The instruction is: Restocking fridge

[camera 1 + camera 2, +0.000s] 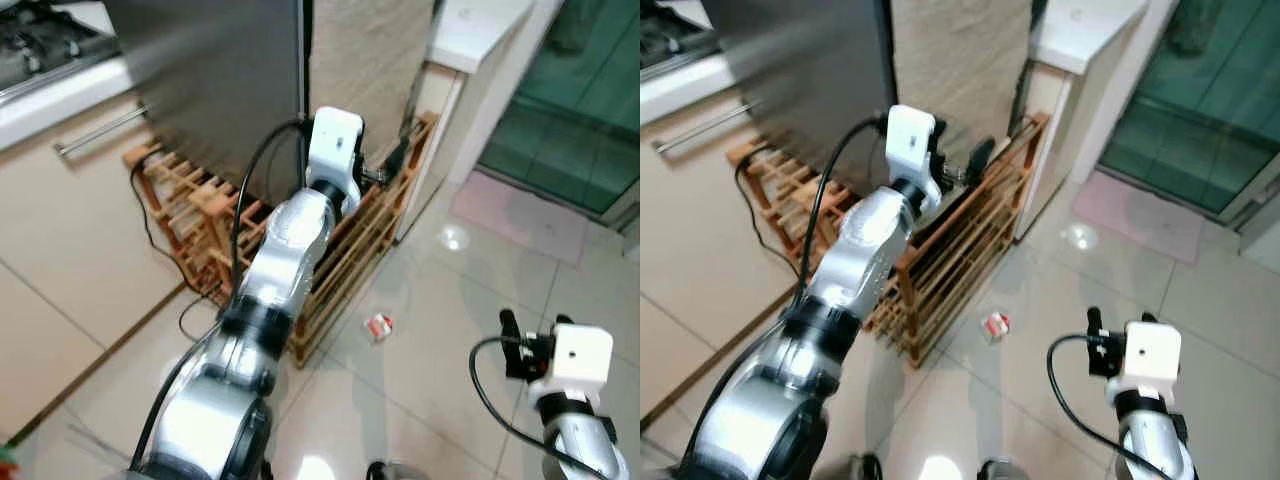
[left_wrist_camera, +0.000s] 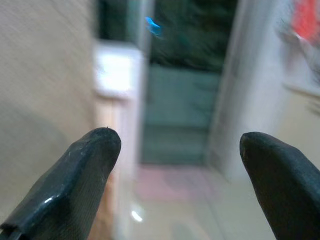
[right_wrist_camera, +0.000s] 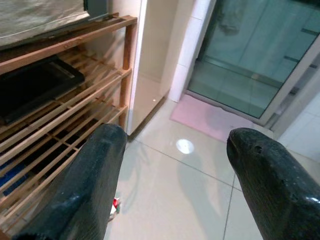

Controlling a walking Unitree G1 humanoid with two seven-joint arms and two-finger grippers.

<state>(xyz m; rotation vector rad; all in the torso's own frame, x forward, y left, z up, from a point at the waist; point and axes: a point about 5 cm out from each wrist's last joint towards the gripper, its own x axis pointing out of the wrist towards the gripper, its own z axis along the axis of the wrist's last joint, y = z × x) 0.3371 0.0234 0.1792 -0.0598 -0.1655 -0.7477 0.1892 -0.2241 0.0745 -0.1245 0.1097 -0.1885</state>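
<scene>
The fridge's steel-grey door [image 1: 220,80] stands at the top, shut, with a beige textured panel [image 1: 370,60] beside it. My left arm reaches forward, and its gripper [image 1: 388,165] hangs over the top of the wooden rack [image 1: 200,210] next to that panel. In the left wrist view this gripper [image 2: 180,142] is open with nothing between the fingers. My right gripper [image 1: 535,325] is low on the right above the tiled floor. The right wrist view shows it [image 3: 177,137] open and empty too. A small red and white packet [image 1: 379,325] lies on the floor by the rack's corner.
A counter with a stove [image 1: 40,50] and a cabinet with a bar handle [image 1: 100,130] are on the left. A black cable [image 1: 150,230] trails over the rack. A white counter [image 1: 480,25], a green glass door [image 1: 570,90] and a pink mat [image 1: 520,215] lie to the right.
</scene>
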